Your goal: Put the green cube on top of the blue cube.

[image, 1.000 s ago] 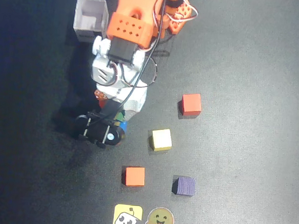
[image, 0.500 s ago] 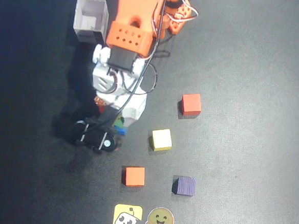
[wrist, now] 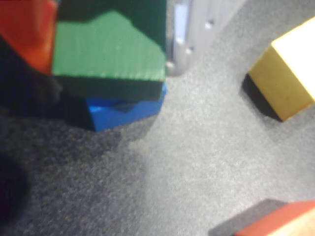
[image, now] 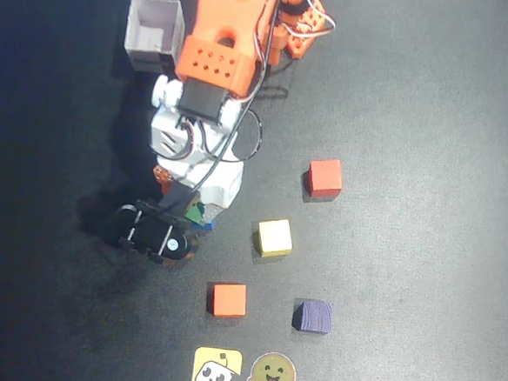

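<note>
In the wrist view the green cube (wrist: 108,49) sits between an orange finger (wrist: 24,29) on the left and a grey finger (wrist: 197,29) on the right. My gripper (wrist: 110,44) is shut on it. The blue cube (wrist: 123,110) lies right under the green cube, offset a little to the lower right; I cannot tell whether they touch. In the overhead view the gripper (image: 191,211) hides most of both cubes. Only a sliver of the green cube (image: 198,211) and a blue edge (image: 204,226) show.
On the dark mat lie a yellow cube (image: 274,237), a red-orange cube (image: 325,176), an orange cube (image: 228,299) and a purple cube (image: 313,316). A white open box (image: 153,31) stands at the back left. Two stickers (image: 245,373) are at the front edge.
</note>
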Controlling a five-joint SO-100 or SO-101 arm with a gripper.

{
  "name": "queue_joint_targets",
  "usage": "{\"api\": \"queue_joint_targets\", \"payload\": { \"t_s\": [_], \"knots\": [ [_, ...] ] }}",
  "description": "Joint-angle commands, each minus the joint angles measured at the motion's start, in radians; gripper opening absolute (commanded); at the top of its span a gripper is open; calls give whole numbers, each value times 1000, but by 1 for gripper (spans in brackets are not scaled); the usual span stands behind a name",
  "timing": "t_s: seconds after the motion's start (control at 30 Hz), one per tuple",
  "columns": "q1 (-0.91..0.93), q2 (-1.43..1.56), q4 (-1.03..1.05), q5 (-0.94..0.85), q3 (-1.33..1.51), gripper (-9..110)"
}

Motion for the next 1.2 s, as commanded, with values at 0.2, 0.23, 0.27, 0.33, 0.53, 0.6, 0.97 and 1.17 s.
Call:
{"api": "queue_joint_targets", "payload": {
  "t_s": [0.2,0.23,0.27,0.33,0.53,0.6,0.97,1.17],
  "knots": [
    [12,6,-25,3,-8,10],
    [14,6,-26,3,-3,10],
    [17,6,-29,3,2,10],
    [18,5,-31,3,9,10],
    [21,6,-37,2,32,10],
    [21,8,-43,3,43,10],
    [21,20,-61,2,80,10],
    [21,21,-61,2,80,12]
  ]
}}
